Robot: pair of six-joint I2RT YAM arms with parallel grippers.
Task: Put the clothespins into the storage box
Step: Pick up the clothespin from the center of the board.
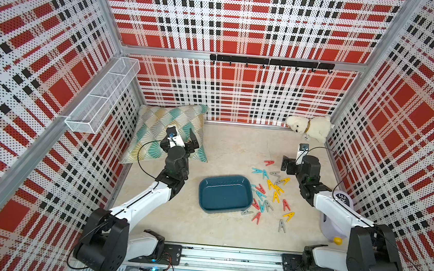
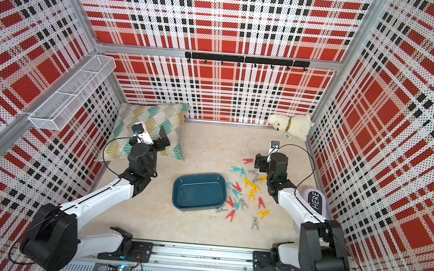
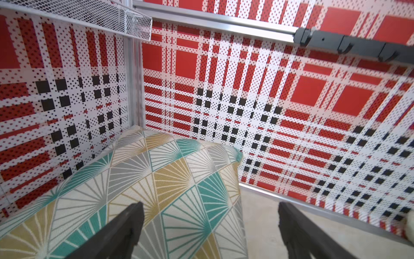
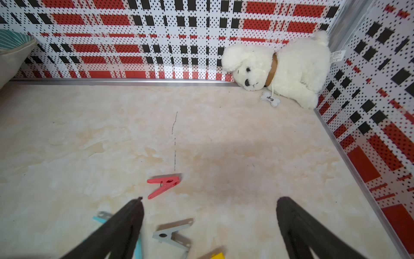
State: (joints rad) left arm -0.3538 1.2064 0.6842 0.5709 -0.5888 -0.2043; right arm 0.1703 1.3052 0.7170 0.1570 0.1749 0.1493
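In both top views the clothespins (image 1: 269, 184) lie scattered beside the storage box (image 1: 225, 196), none inside. In the left wrist view the left gripper (image 3: 210, 206) gapes over a cushion (image 3: 156, 179), well apart from the box. In the right wrist view the right gripper (image 4: 209, 199) gapes, holding nothing, above the clothespins.

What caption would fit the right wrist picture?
Open right gripper near a red clothespin and a grey clothespin; white plush dog in corner.

Bright, even light; soft shadow on the table (image 4: 235, 161); wrist views blur and bend near edges.
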